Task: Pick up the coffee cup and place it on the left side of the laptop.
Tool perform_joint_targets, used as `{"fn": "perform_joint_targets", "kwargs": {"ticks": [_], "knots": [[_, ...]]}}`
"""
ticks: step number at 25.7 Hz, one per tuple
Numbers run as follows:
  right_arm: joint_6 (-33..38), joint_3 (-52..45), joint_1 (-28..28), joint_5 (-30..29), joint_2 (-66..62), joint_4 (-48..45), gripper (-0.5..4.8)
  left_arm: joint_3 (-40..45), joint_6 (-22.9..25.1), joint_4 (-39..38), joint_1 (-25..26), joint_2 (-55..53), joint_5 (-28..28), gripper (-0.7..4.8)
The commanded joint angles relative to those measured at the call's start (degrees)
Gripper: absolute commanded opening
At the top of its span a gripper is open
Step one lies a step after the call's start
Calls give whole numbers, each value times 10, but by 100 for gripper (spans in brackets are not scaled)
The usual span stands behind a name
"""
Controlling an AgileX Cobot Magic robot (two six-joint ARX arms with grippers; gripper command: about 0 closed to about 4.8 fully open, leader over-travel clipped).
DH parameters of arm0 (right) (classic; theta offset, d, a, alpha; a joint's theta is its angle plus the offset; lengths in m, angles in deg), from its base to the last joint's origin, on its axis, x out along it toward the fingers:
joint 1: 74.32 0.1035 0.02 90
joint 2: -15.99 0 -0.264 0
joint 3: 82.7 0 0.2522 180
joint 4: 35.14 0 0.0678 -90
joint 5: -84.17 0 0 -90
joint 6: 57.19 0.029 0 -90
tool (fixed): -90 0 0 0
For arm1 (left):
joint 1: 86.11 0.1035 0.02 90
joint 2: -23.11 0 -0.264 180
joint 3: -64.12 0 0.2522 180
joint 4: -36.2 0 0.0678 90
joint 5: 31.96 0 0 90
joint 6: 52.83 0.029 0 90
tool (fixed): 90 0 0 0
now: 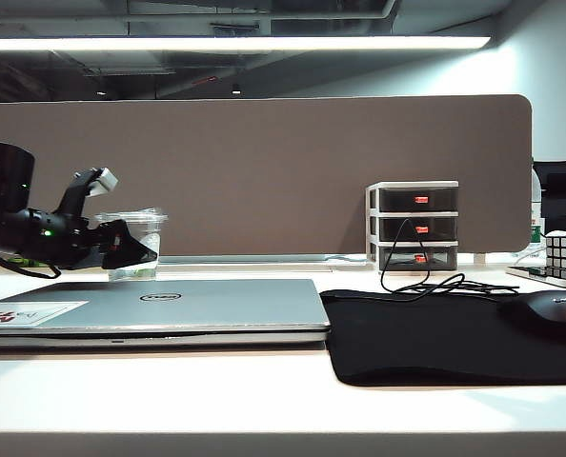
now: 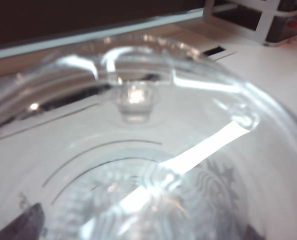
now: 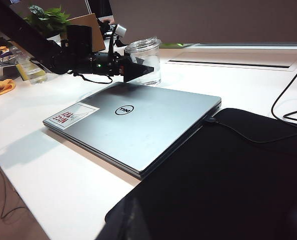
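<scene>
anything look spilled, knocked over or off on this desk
Nothing stands out. The coffee cup stands upright behind the closed laptop, lid on, no spill visible. The left hand is open around it. The right hand is out of view. A black cable trails loosely onto the mouse pad.

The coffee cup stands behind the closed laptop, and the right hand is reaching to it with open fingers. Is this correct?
Not quite: the left hand reaches for the coffee cup, not the right. The right wrist view shows it at the cup, behind the closed laptop.
</scene>
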Motion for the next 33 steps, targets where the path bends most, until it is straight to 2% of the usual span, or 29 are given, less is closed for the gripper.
{"fn": "perform_joint_targets", "kwargs": {"ticks": [1,6,17,18,19,26,29,33], "knots": [[-1,-3,0,-2,1,-7,-1,-2,-3,13,-8,0,-16,479],[-1,-3,0,-2,1,-7,-1,-2,-4,25,-14,0,-37,479],[-1,-3,0,-2,1,-7,-1,-3,-4,25,-14,0,-37,479],[-1,-3,0,-2,1,-7,-1,-3,-4,25,-14,0,-37,435],[-1,-3,0,-2,1,-7,-1,-3,-4,25,-14,0,-37,426],[-1,-3,0,-2,1,-2,-1,-2,-4,47,-14,0,-37,418],[-1,-3,0,-2,1,3,-1,-2,-4,59,-14,0,-35,335],[-1,-3,0,0,1,3,-1,-2,-4,61,-14,0,-35,303]]}}
